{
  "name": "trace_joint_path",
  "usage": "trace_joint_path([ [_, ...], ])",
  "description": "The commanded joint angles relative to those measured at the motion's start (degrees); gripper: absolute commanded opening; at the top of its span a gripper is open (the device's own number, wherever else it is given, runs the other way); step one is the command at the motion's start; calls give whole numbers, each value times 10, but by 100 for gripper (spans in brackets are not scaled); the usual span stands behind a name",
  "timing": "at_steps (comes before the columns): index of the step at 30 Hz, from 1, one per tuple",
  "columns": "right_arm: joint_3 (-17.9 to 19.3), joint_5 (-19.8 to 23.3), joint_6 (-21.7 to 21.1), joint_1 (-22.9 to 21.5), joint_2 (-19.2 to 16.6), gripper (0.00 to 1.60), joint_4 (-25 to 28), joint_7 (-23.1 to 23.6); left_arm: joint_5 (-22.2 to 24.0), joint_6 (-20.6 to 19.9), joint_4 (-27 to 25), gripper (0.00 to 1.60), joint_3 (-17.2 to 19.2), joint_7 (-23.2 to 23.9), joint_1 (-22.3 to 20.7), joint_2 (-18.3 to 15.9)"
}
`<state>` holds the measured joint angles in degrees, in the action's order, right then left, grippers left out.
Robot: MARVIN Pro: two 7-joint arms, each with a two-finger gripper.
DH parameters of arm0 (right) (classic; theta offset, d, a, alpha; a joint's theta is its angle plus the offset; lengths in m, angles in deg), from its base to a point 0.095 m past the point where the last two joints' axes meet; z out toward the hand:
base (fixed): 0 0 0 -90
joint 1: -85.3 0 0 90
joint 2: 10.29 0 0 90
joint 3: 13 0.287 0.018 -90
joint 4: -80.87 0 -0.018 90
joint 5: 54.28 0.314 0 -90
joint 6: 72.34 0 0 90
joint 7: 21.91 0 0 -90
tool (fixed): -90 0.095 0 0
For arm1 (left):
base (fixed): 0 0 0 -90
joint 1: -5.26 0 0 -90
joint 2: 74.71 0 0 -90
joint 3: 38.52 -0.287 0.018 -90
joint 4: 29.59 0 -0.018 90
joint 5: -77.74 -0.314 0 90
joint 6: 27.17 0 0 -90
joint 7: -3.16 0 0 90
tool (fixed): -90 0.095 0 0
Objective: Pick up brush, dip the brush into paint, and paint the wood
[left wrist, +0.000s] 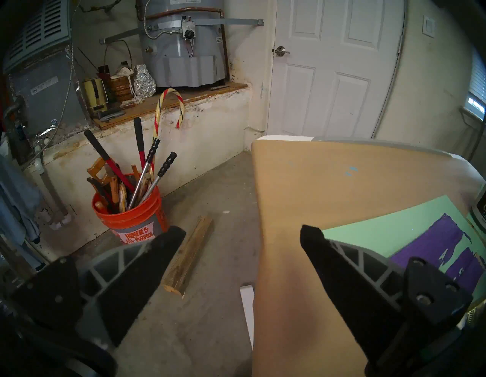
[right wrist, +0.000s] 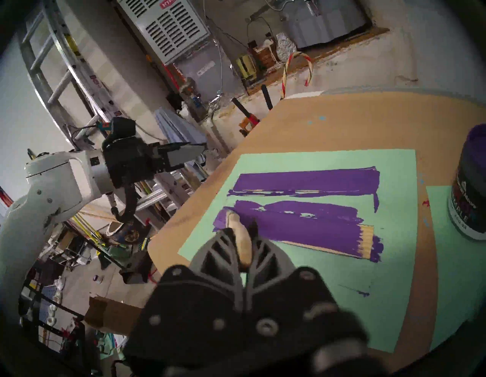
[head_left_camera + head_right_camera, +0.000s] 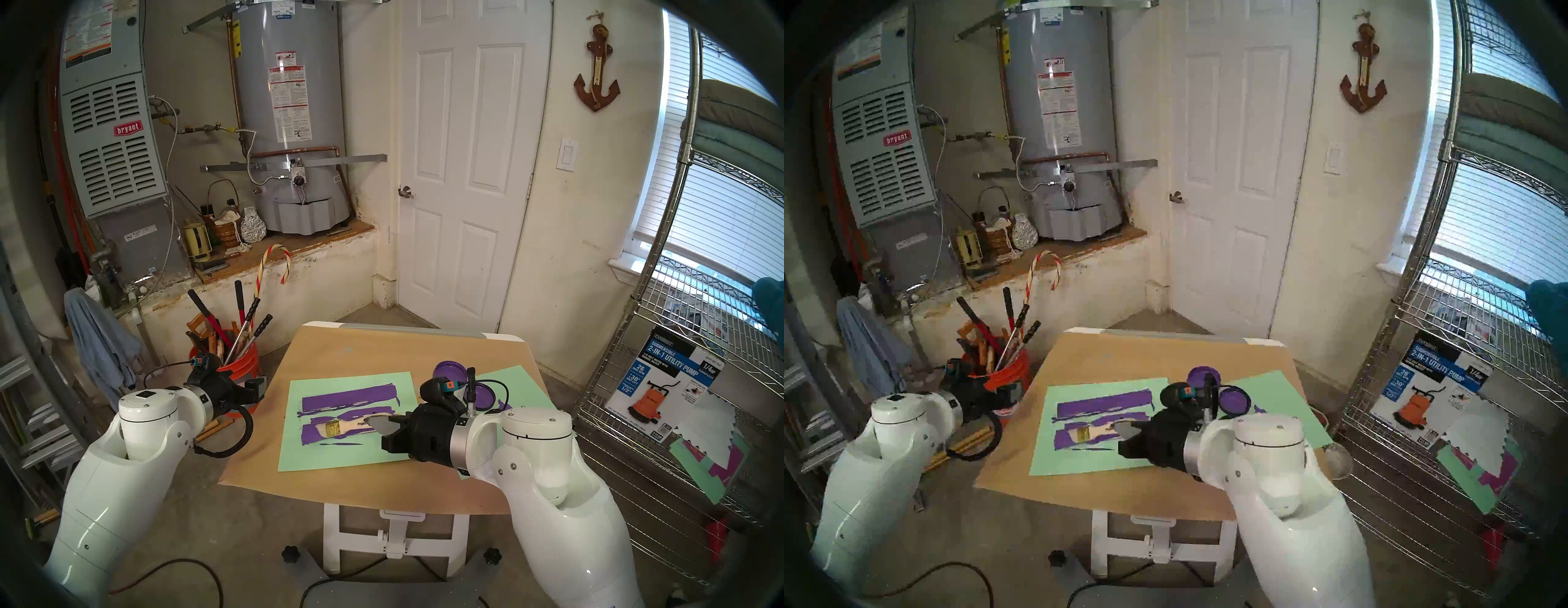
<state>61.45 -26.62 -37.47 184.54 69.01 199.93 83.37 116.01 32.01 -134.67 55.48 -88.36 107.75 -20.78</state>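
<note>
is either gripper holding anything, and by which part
The right gripper is shut on the brush, gripping its wooden handle. The left gripper is open and empty.

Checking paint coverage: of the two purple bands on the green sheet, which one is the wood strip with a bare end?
The nearer band, the wood the brush lies on: bare ribbed tan shows at its right end. The farther stripe is also a wood strip, painted purple.

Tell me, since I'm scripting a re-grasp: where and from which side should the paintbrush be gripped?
Grip the flat paintbrush with the pale wooden handle at the bare handle end, approaching from the robot's right. Its gold ferrule and pale bristles point left over the purple-painted ribbed wooden strip. The right tool is already shut there.
</note>
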Motion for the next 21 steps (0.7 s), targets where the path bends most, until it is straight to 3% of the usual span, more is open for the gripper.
trace_joint_path([
  [1, 5, 0, 1, -16, 1, 0, -8, -3, 1, 1, -8, 160, 5, -1, -2, -1],
  [21, 28, 3, 1, -13, -31, 0, 2, 3, 1, 1, -8, 160, 5, -1, -2, -1],
])
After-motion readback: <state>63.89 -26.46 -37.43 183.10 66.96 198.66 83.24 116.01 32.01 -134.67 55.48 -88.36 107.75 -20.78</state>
